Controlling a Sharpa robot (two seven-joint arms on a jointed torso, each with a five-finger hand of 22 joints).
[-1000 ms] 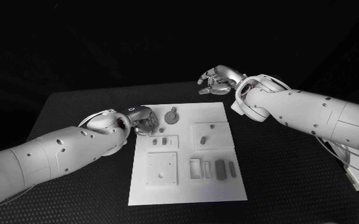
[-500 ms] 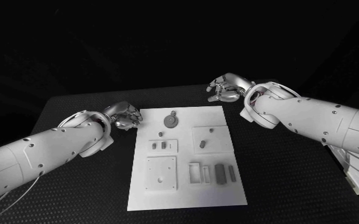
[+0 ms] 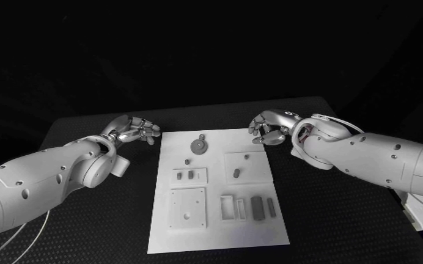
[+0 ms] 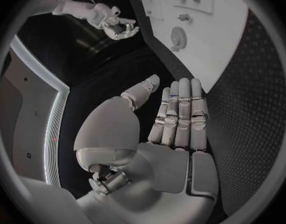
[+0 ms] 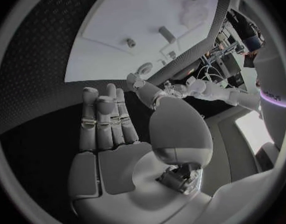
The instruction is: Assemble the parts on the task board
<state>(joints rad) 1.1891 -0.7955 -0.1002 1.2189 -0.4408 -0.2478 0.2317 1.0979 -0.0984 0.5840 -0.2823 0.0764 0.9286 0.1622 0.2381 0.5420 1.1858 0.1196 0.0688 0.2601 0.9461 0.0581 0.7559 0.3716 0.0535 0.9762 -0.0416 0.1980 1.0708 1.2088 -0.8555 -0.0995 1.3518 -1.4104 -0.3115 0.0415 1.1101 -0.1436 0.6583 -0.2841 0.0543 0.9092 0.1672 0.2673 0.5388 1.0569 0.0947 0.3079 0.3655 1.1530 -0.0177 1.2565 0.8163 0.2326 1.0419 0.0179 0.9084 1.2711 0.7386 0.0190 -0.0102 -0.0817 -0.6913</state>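
The white task board [image 3: 220, 227] lies flat in the middle of the black table [image 3: 335, 215], its small grey parts on it: a round disc with a tab [image 3: 200, 146] near the far edge, and short bars [image 3: 257, 208] lying beside empty trays toward the near right. The left hand [image 3: 132, 131] hovers just off the board's far left corner, fingers straight and side by side, holding nothing. The right hand [image 3: 269, 127] sits off the far right corner, palm bare, its fingers seemingly a little curled.
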